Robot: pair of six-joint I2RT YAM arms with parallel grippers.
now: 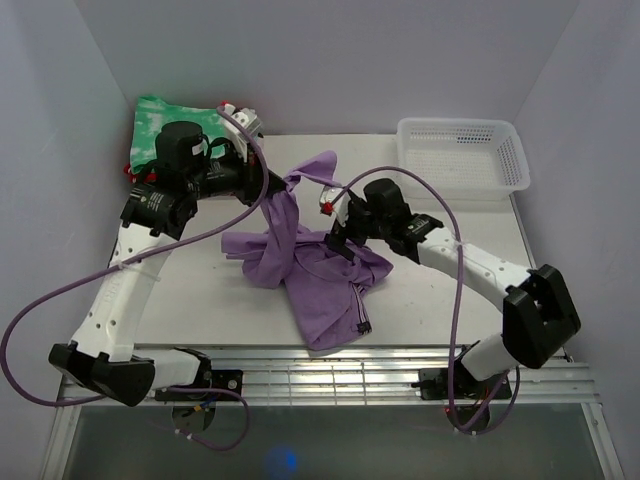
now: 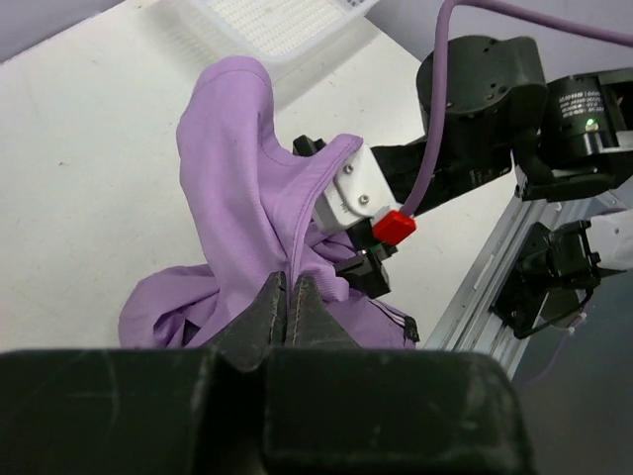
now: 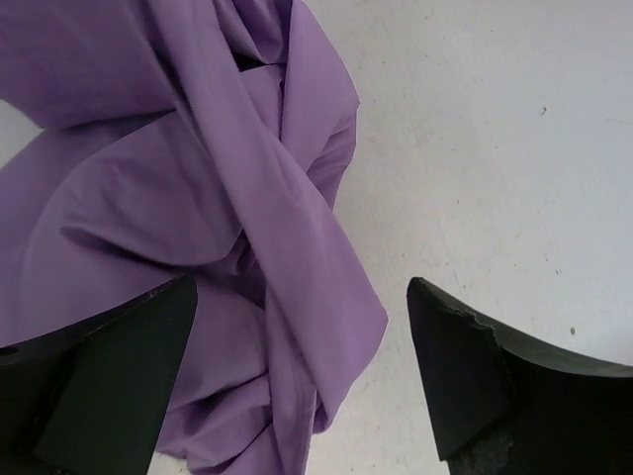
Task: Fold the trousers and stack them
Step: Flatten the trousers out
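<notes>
The lavender trousers [image 1: 320,290] lie crumpled in the middle of the table, with one part pulled up into a peak. My left gripper [image 1: 281,184] is shut on a fold of that raised fabric; in the left wrist view its fingertips [image 2: 290,284] pinch the trousers [image 2: 227,129] between them. My right gripper [image 1: 336,236] hovers low over the heap's right side. In the right wrist view it stands open [image 3: 302,297], with a twisted band of the trousers [image 3: 148,198] running between its fingers, which do not close on it.
A white mesh basket [image 1: 462,155] stands at the back right. A green-and-white folded garment [image 1: 172,118] lies at the back left behind my left arm, with a bit of red garment [image 1: 128,171] beside it. A metal rail [image 1: 330,375] runs along the near edge.
</notes>
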